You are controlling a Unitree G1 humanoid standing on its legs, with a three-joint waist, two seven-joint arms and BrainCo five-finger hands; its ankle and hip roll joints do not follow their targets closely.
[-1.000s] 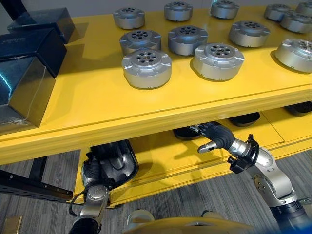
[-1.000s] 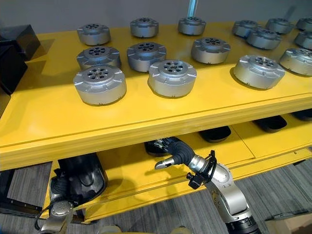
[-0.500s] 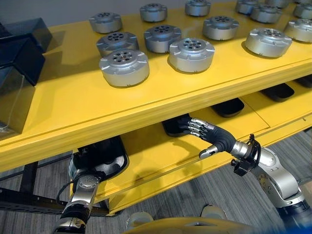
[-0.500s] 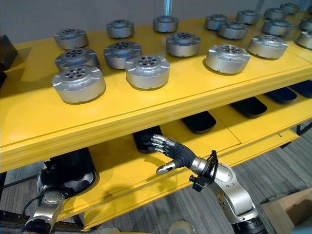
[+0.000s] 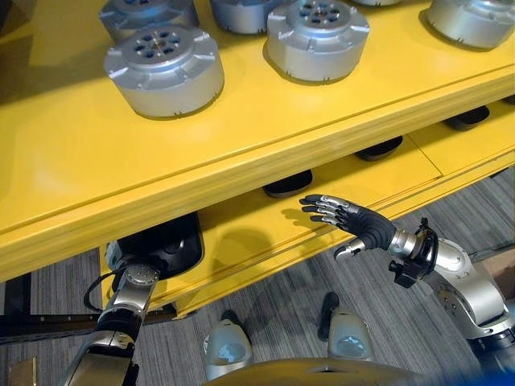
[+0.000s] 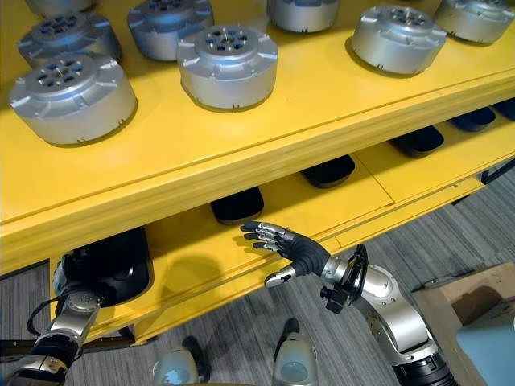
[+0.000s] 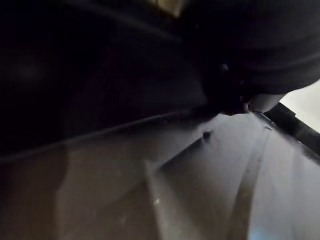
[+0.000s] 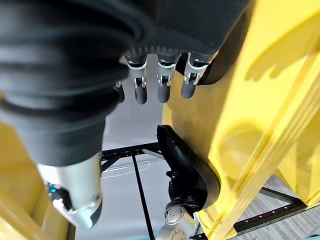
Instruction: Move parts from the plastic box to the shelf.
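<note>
The right hand [image 6: 299, 253], fingers released, has been drawn clear of the lower shelf [image 6: 201, 265] edge. At 8 o'clock, the left hand [image 6: 74, 273] is holding a black tray [image 6: 113, 261]; its fingers cannot be told.

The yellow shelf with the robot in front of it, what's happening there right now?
The right hand hangs open and empty by the front edge of the yellow shelf's lower level. The left hand is holding a black tray at that level's left end, its fingers hidden. Round silver parts sit in rows on the top level.
</note>
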